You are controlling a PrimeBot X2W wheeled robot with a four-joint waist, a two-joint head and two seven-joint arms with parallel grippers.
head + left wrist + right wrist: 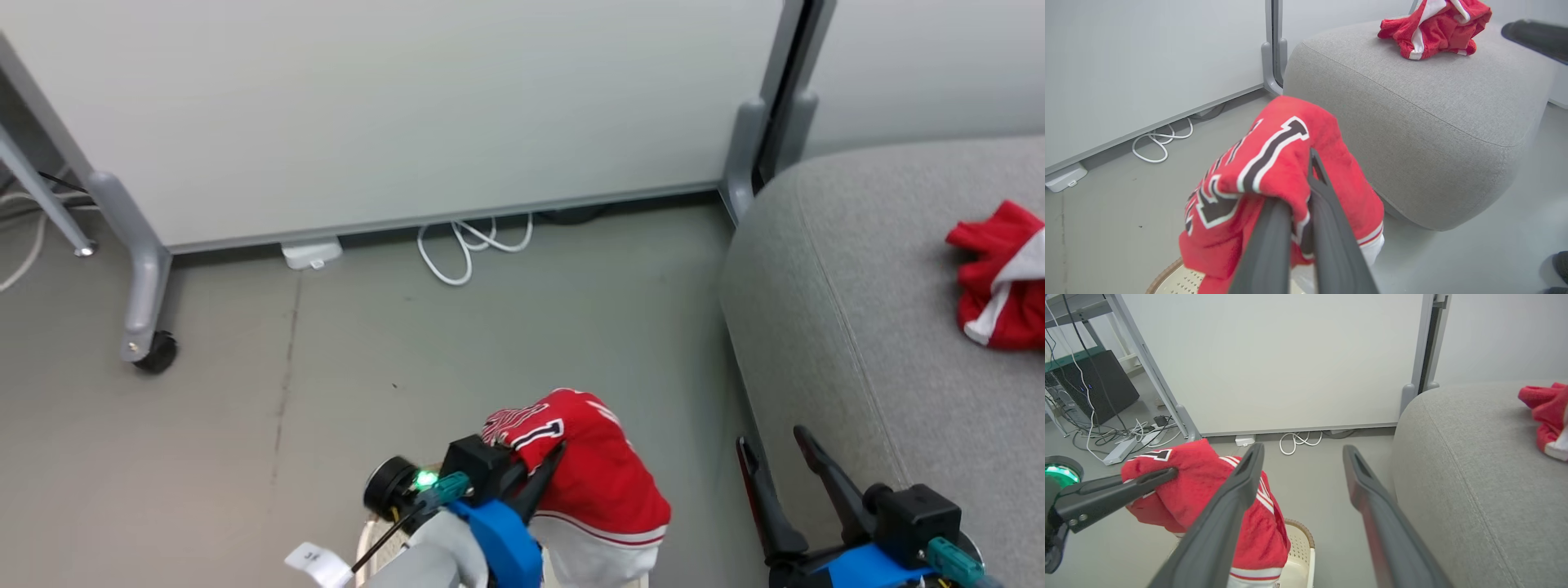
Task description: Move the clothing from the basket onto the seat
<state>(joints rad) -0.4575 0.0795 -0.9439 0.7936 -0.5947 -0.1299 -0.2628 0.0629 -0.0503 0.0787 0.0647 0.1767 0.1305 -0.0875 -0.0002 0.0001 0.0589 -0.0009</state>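
My left gripper (539, 469) is shut on a red garment (596, 465) with white stripes and black-and-white lettering. It hangs lifted above the cream basket (1300, 555), whose brown rim (1163, 273) shows under the cloth. From the left wrist, the garment (1274, 163) drapes over only the left finger of the left gripper. A second red and white garment (1000, 286) lies crumpled on the grey seat (857, 286), at the right. My right gripper (771, 441) stands open and empty beside the seat's front edge, right of the held garment (1208, 482).
A pale wheeled partition (408, 106) stands behind, with a caster (155, 353) at the left and a post (747, 147) beside the seat. A white cable (469, 245) loops on the floor under it. A dark computer tower (1090, 388) and cables sit far left.
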